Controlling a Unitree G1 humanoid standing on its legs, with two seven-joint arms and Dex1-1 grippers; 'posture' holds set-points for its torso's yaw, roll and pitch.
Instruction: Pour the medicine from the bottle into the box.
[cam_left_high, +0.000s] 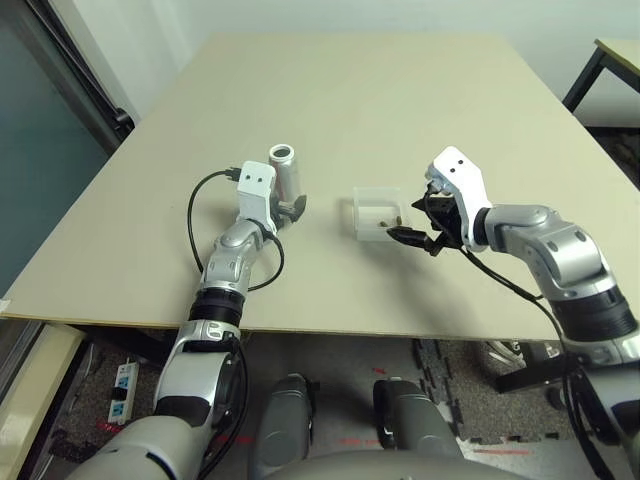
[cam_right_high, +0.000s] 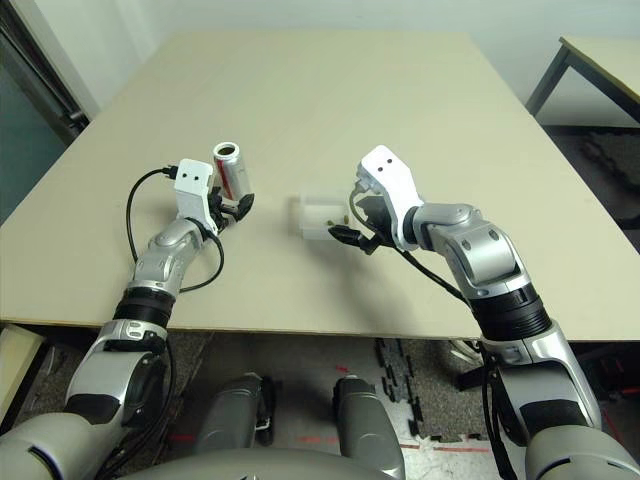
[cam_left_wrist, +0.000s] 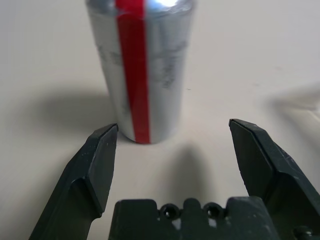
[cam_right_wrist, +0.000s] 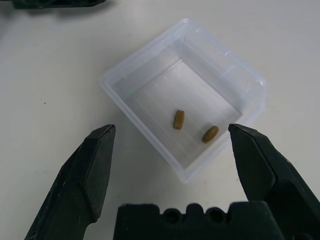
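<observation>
Two brown pills (cam_right_wrist: 194, 127) in the clear plastic box (cam_right_wrist: 182, 100), silver bottle (cam_left_wrist: 137, 70) upright on the table (cam_left_high: 330, 110)

Left gripper (cam_left_wrist: 174, 127) spread just beside the bottle, pinching nothing; right gripper (cam_right_wrist: 172, 130) spread and empty, near the box

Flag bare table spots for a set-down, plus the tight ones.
Free: far table beyond the bottle and box; the strip between those two, though narrower. Crowded: around the bottle, by the left gripper; the box's right side, by the right gripper.
</observation>
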